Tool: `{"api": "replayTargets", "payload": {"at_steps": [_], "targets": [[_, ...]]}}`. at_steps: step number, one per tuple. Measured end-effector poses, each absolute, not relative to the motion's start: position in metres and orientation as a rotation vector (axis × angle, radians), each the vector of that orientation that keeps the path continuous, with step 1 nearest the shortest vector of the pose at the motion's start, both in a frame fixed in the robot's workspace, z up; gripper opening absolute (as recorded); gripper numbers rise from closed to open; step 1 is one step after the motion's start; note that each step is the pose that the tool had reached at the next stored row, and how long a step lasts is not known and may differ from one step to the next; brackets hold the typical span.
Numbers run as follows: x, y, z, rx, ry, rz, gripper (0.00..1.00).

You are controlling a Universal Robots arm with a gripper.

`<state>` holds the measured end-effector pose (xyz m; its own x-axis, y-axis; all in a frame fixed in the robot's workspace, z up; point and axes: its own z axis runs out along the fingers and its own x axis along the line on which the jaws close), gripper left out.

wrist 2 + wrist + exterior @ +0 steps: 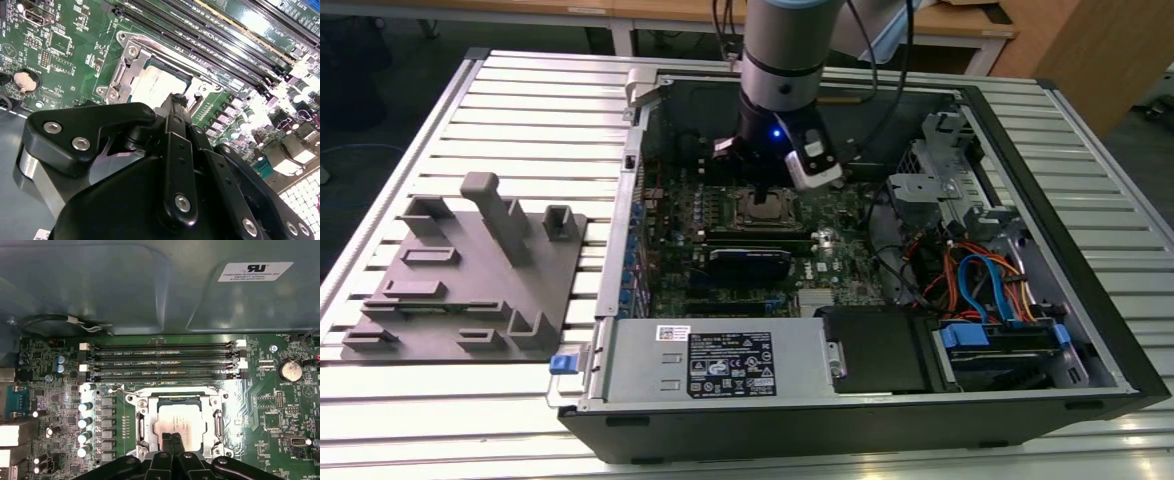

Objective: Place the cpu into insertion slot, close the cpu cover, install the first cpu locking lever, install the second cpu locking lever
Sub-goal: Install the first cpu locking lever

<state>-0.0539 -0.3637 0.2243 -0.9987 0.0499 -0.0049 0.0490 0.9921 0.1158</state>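
In the upper middle of the exterior view the gripper (767, 192) reaches straight down into the open case (854, 430), directly over the slot (180, 400). In both wrist views the cpu (181, 421) lies flat in that slot, and the cover (139, 426) seems to lie down around it. The fingers (167, 442) are pressed together on nothing, their tips at the chip's edge. That posture looks suited to pushing rather than grasping.

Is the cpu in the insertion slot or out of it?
In. In the first wrist view the cpu lies flat inside the insertion slot, metal rim all round.
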Motion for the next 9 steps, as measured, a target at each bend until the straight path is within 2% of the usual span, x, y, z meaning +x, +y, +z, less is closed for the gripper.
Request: {"api": "replayTargets", "payload": {"at_steps": [9], "targets": [[-0.0553, -0.3637, 0.2244, 0.091, 3.124, 0.181, 0.10]]}}
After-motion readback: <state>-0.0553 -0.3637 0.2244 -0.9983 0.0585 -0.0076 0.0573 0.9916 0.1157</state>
